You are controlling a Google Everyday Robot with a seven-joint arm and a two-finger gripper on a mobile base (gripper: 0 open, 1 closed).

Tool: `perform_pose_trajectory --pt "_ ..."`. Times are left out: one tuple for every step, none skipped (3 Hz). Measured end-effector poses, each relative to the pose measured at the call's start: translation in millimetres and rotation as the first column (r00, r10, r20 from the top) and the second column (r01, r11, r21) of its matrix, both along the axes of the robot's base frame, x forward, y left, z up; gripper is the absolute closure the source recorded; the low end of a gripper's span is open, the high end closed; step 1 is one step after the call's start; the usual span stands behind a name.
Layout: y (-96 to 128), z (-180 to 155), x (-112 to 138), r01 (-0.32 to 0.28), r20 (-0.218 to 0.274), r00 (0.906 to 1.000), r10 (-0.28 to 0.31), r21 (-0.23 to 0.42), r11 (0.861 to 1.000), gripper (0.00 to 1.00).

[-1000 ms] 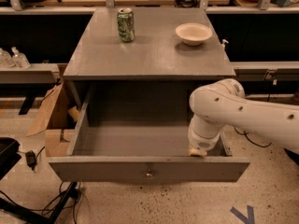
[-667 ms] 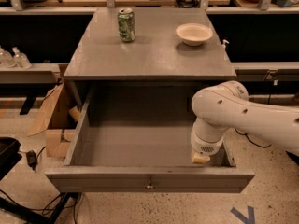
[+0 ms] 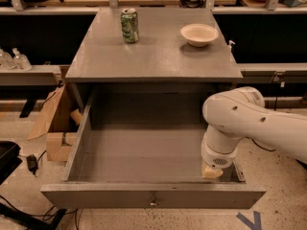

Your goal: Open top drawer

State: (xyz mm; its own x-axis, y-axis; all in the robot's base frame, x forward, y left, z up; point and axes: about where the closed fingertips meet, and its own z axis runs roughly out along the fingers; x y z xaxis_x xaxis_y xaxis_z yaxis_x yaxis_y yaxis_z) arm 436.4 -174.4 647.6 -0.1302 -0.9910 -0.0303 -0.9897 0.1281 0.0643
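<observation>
The top drawer (image 3: 144, 150) is a wide grey wooden drawer, pulled far out of the grey cabinet toward the camera. Its inside is plain grey and holds nothing. Its front panel (image 3: 96, 198) shows as a narrow strip with a small metal knob (image 3: 153, 201) at centre. My white arm comes in from the right and points down into the drawer's right front corner. The gripper (image 3: 212, 172) sits low inside that corner, right behind the front panel, mostly hidden by the wrist.
On the cabinet top (image 3: 153, 56) stand a green can (image 3: 129, 26) at the back left and a white bowl (image 3: 199, 34) at the back right. A cardboard box (image 3: 55, 123) sits on the floor to the left. Bottles (image 3: 12, 60) stand on a left shelf.
The drawer has slid further out toward the camera, and my arm and gripper have moved with its front panel.
</observation>
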Motion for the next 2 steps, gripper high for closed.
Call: perform_pose_trajectory --pt "-2.8 4.0 -22.9 -0.01 -0.046 0.9989 0.011 0.016 1.0 1.0" --pt "-3.2 4.7 -24.6 -0.01 -0.048 0.9988 0.011 0.017 1.0 0.84"
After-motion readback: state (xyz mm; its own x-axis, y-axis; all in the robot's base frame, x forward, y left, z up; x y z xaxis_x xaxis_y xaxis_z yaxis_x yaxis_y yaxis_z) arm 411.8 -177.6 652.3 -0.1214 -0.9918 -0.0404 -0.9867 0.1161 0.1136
